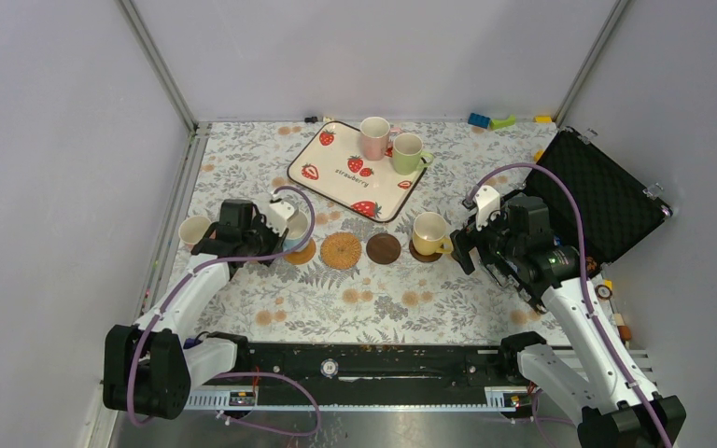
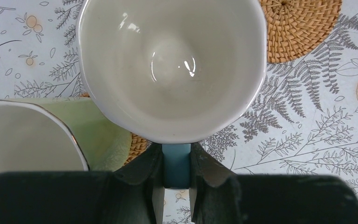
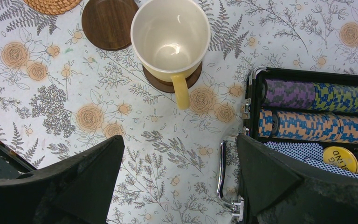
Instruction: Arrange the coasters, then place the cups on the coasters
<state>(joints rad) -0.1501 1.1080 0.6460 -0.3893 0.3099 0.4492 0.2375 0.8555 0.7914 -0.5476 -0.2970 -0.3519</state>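
My left gripper is shut on the blue handle of a light blue cup, held over a tan coaster. A pale green cup stands close beside it, and a woven edge shows between the two. To the right lie a woven coaster and a dark brown coaster. A yellow cup stands on another dark brown coaster. My right gripper hangs open and empty just right of it.
A strawberry-print tray at the back holds a pink cup and a green cup. An open black case with poker chips lies at the right, close to my right fingers. Toy bricks sit by the back wall.
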